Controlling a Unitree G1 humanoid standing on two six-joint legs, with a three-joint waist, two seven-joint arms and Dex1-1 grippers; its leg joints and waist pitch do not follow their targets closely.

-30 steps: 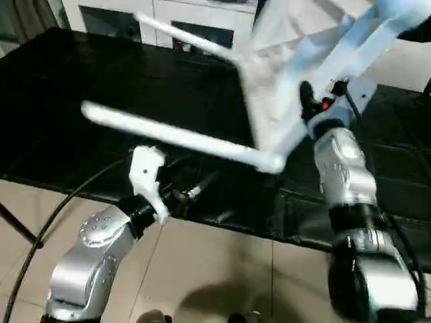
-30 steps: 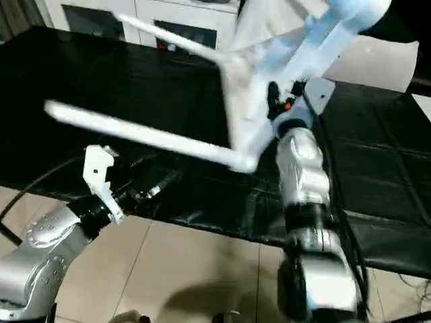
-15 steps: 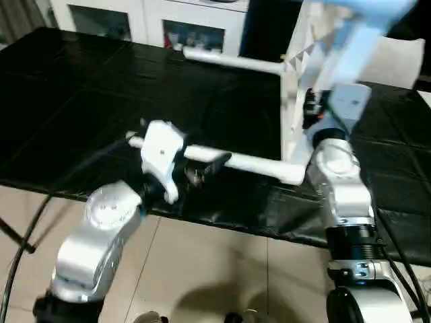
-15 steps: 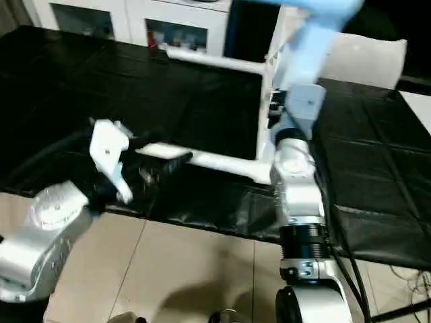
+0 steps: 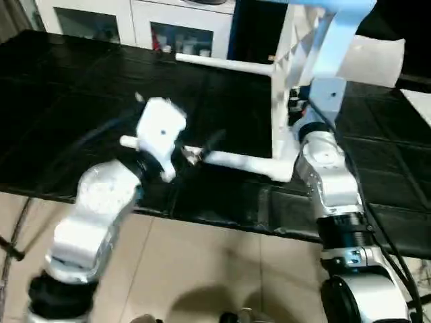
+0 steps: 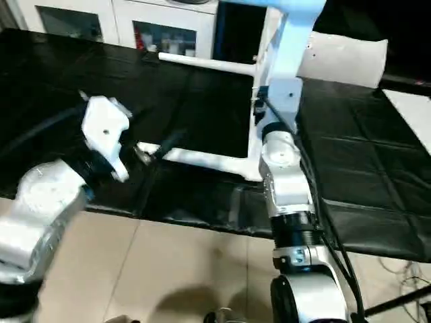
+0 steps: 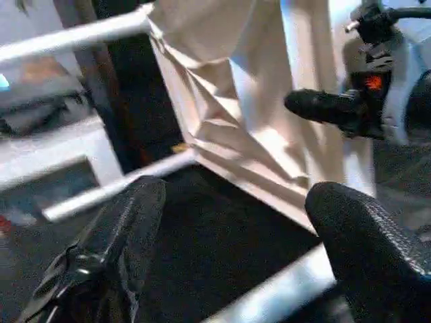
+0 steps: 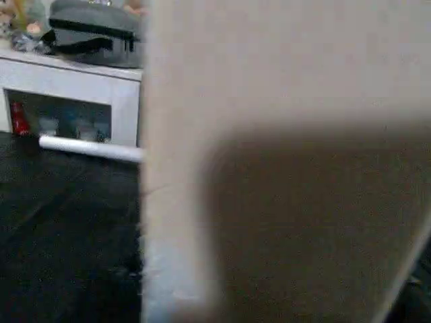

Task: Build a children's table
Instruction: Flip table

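The children's table stands on its side on the black bench [image 5: 74,81]. Its white tabletop [image 5: 283,101] is on edge, and its ribbed underside [image 7: 222,114] faces my left gripper. Two white legs stick out sideways to the left: a back one [image 5: 225,64] and a front one [image 5: 246,161], both down at the bench. My left gripper [image 5: 203,147] hovers open well above the front leg, holding nothing, with its fingers [image 7: 128,229] wide apart. My right gripper [image 5: 296,111] grips the tabletop's edge at mid height. The tabletop [image 8: 283,134] sits very close to the right wrist camera.
A white pillow-like block [image 5: 377,60] lies at the back right. White cabinets [image 5: 168,20] stand behind the bench. A pale blue shape [image 5: 337,33] crosses above the tabletop; I cannot tell what it is. Tiled floor [image 5: 202,269] lies below the bench's front edge.
The table has swung from a tilt to stand on edge. My left arm has risen further above the bench. The camera has shifted too.
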